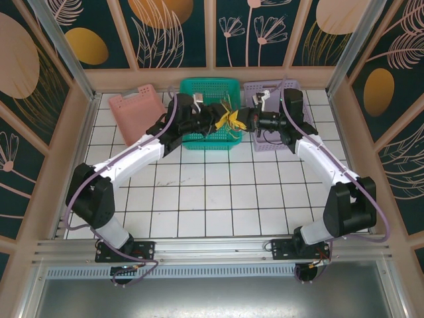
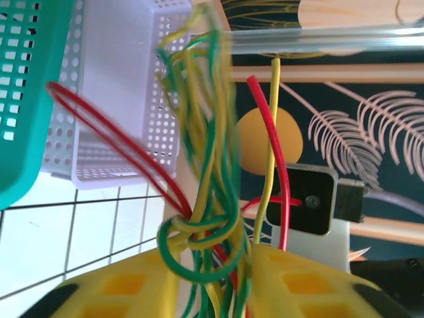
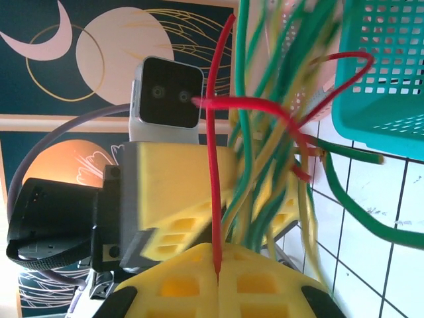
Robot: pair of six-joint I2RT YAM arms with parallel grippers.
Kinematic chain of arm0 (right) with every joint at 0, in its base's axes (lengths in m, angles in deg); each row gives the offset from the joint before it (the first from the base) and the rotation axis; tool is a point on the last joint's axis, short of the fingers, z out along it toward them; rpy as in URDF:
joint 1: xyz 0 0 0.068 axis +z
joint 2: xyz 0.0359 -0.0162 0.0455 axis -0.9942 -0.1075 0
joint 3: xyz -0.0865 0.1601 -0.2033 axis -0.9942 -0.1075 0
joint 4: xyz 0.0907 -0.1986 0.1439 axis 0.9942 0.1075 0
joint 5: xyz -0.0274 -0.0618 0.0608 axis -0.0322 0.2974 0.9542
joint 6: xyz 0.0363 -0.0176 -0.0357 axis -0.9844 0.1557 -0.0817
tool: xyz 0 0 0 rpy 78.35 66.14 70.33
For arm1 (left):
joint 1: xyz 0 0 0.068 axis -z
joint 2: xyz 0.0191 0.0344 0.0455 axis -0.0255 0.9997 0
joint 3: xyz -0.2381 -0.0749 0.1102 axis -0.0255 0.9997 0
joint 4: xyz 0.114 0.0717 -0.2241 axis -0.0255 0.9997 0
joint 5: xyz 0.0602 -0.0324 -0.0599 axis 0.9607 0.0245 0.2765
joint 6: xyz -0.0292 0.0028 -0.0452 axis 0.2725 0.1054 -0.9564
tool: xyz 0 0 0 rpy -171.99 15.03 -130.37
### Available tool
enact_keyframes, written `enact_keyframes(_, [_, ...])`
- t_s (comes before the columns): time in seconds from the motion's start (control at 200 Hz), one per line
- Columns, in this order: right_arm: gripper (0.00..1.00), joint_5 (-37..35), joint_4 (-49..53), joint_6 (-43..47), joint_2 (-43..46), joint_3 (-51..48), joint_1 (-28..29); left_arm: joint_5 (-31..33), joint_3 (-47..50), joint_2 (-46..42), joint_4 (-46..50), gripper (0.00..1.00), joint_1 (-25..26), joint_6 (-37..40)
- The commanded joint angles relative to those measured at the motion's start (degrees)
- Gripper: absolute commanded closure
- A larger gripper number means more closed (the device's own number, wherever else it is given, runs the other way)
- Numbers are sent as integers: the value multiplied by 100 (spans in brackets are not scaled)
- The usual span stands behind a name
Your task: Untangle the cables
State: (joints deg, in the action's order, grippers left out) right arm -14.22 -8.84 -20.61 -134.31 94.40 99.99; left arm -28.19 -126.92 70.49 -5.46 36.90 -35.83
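The cables [image 1: 232, 120] are a knotted bunch of yellow, green and red wires hanging in the air over the front of the green basket [image 1: 209, 87]. My left gripper [image 1: 217, 122] reaches in from the left. In the left wrist view its yellow fingers [image 2: 142, 285] press on the bunch [image 2: 205, 232] from both sides, just below a knot. My right gripper [image 1: 248, 122] comes from the right. Its fingers meet, shut on a single red cable [image 3: 213, 179] that rises straight out of the tips [image 3: 217, 264]. Loose red and green ends stick out sideways.
A lilac basket [image 1: 273, 87] stands behind the right gripper, and a pink basket [image 1: 136, 109] leans at the back left. Patterned wall panels close the cell on three sides. The white tiled table [image 1: 218, 192] stretches toward the arm bases.
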Motion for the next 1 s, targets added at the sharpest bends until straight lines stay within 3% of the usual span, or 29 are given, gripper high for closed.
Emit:
enact_keyframes(0.0, [100,272,-26,15,91,22,-16,224,-247,104,26,79,-2,222])
enact_keyframes(0.1, [100,115,829,619,68,262,-16,522,-207,-8,157,100,-2,314])
enact_keyframes(0.25, [100,-530,2044,1495,110,546,-37,1066,30,-389,389,100,-11,354])
enact_keyframes(0.41, [100,-1366,2420,1787,418,454,-153,1624,294,-859,853,100,-36,521])
enact_keyframes(0.561, [100,-2028,2519,1926,688,392,-269,1723,643,-1190,1031,100,-94,595])
enact_keyframes(0.766, [100,-2530,2464,2020,951,269,-356,2025,1130,-1684,1115,100,-135,556])
enact_keyframes(0.996, [100,-2561,2618,2252,950,138,-272,2157,1240,-1820,1143,100,-155,481])
